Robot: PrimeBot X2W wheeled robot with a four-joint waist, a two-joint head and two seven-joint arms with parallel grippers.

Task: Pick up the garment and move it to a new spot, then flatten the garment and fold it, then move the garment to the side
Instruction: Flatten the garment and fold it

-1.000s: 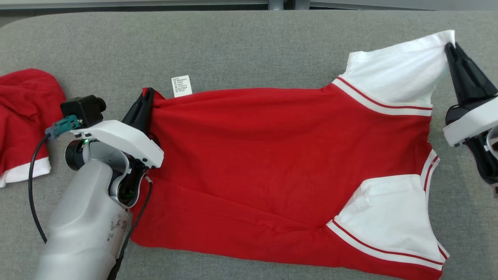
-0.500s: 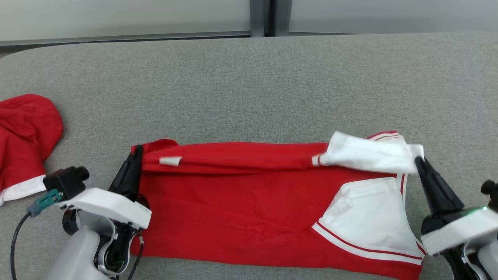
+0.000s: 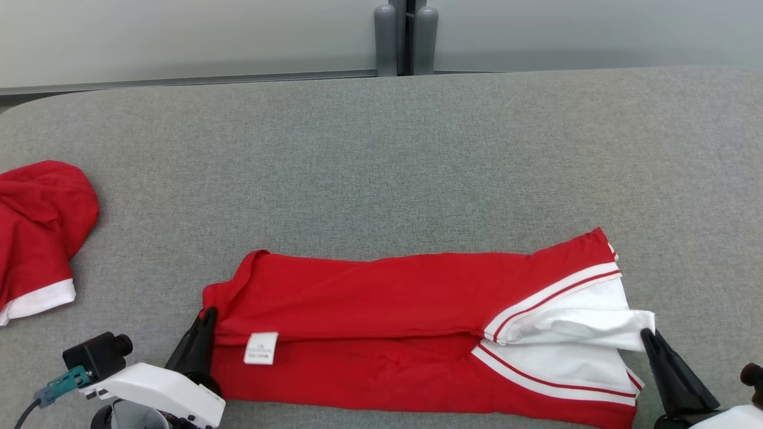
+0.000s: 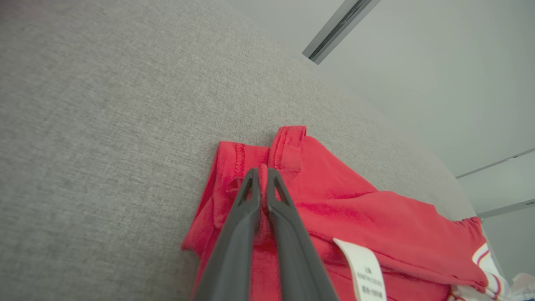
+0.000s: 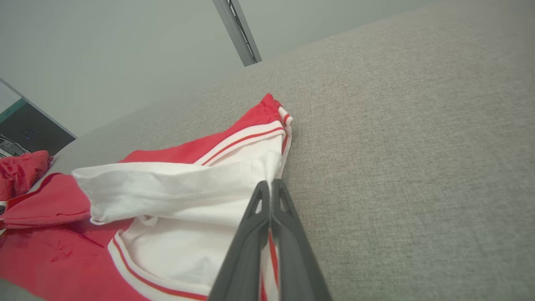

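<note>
Left gripper (image 3: 206, 314) sits at the front left of the grey padded table (image 3: 381, 149), its two long dark fingers drawn nearly together. In the left wrist view the left gripper (image 4: 261, 174) pinches a thin fold of red cloth at the hemmed corner of the garment (image 4: 368, 213).

Right gripper (image 3: 647, 335) sits at the front right of the table. In the right wrist view its fingers are pressed together, and the tips of the right gripper (image 5: 271, 184) nip the edge of a white sleeve (image 5: 167, 186) that stands slightly raised off the table.

A red garment (image 3: 381, 292) with white sleeves and red-and-white striped trim lies stretched between the two grippers. It forms a long band along the front edge of the table, roughly centred from left to right. Its far half is folded forward over its near half, so a crease runs along the side facing the table's back edge. A small white printed label (image 3: 260, 348) hangs from the folded layer towards the table's front left, just beside the left gripper; the print is too small to read.

A second red cloth (image 3: 42, 226) with a white band lies bunched at the table's left edge, well apart from the garment. Two grey posts (image 3: 405, 39) stand behind the table's back edge.
</note>
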